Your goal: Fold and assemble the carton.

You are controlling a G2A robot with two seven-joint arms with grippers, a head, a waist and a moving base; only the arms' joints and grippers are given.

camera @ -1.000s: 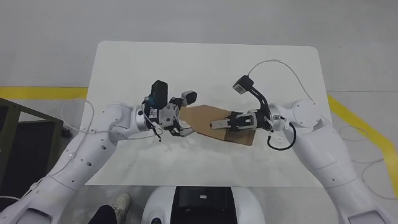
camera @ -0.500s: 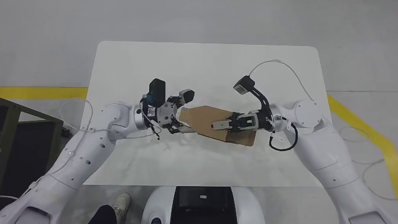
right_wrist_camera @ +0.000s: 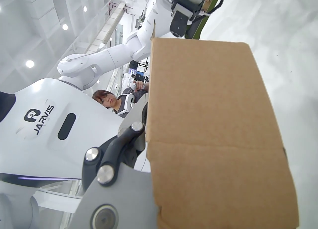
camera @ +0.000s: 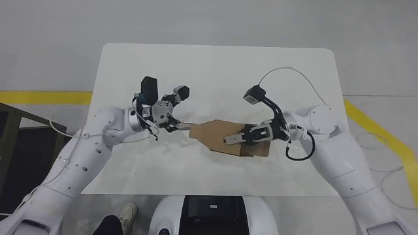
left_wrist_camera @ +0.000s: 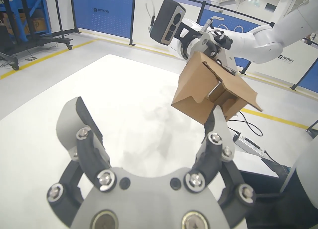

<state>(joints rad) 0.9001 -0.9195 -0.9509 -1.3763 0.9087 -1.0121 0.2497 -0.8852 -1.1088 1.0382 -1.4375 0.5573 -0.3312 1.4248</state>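
The carton (camera: 219, 132) is brown cardboard, partly folded, and hangs over the near-middle part of the white table (camera: 215, 65). In the left wrist view the carton (left_wrist_camera: 198, 86) is clear of the surface, and its open end and loose flaps are turned toward that camera. The right gripper (camera: 236, 137) grasps it at the end on the robot's right, with its fingers closed on an upper panel. In the right wrist view one flat side of the carton (right_wrist_camera: 213, 128) lies close against a finger (right_wrist_camera: 135, 125) of that gripper. The left gripper (camera: 177, 111) sits just beside the carton's pointed left end, its jaws spread wide with nothing between them. In the left wrist view one fingertip (left_wrist_camera: 217, 115) overlaps the carton's lower corner, but whether the two touch cannot be told.
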